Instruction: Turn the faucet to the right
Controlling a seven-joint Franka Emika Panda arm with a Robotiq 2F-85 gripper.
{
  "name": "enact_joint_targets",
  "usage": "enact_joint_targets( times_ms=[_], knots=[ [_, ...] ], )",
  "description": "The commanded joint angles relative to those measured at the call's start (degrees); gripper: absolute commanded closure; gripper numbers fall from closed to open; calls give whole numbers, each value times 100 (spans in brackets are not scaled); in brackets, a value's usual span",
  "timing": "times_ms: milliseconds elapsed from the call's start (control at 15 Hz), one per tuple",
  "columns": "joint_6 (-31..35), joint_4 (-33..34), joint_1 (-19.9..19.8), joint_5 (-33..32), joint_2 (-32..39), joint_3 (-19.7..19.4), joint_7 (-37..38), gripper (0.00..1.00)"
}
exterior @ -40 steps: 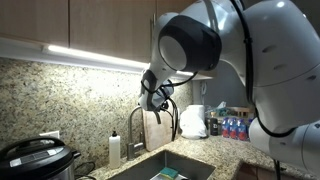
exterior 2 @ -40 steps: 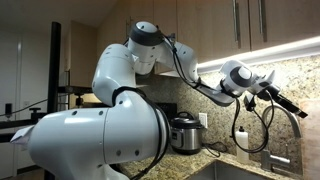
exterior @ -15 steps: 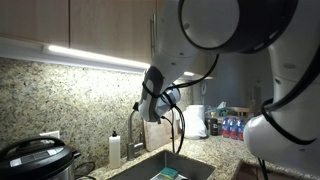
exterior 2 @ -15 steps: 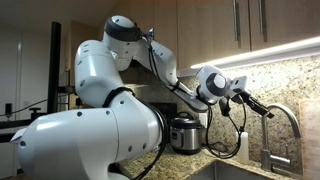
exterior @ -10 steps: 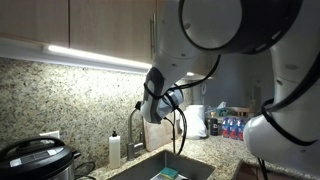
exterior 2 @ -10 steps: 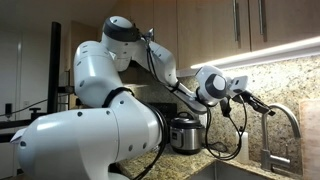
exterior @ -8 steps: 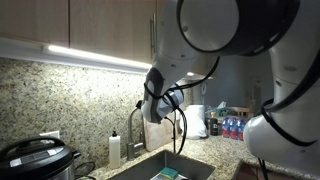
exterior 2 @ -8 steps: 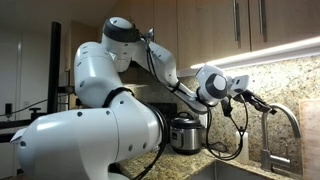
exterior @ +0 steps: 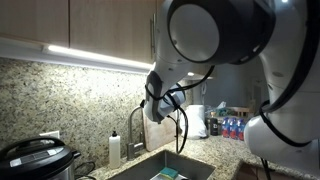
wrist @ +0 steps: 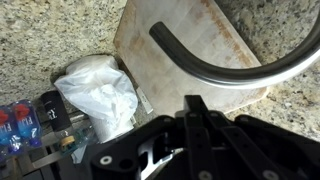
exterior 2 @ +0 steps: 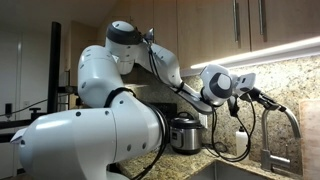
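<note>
Task thing: The faucet [wrist: 230,80] stands at the far edge of the sink [exterior: 165,168], against the granite backsplash [exterior: 60,95]. In the wrist view its arched spout crosses just beyond my fingertips.
Hand: My hand [wrist: 195,102] has its fingers pressed together and pinches nothing. It is raised level with the top of the arch, close beside the spout. I cannot tell whether it touches the metal.
Progress: In my judgement the approach is done and the closing is done. The sideways push to the right remains, and I see no sign that the spout has been swung.
Faucet material: Slim round tube of brushed grey metal, smooth, with a high gooseneck curving downward.
Surroundings: Speckled granite, polished, on both the backsplash and the counter [wrist: 290,110]. A pale cutting board [wrist: 190,35] leans behind the spout, worn and stained along its edge.
Other items: A crumpled white plastic bag [wrist: 100,85] lies beside blue-labelled bottles [wrist: 15,125]. A small white soap bottle [exterior: 114,148] stands left of the tap.
</note>
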Motion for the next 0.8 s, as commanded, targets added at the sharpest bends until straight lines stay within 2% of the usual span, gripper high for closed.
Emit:
enact_joint_targets(
  times_ms=[0,733],
  knots=[
    [42,243,-394,61,115,310,-118,100],
    [-76,845,-1261,53,276,1069,-251,100]
  ],
)
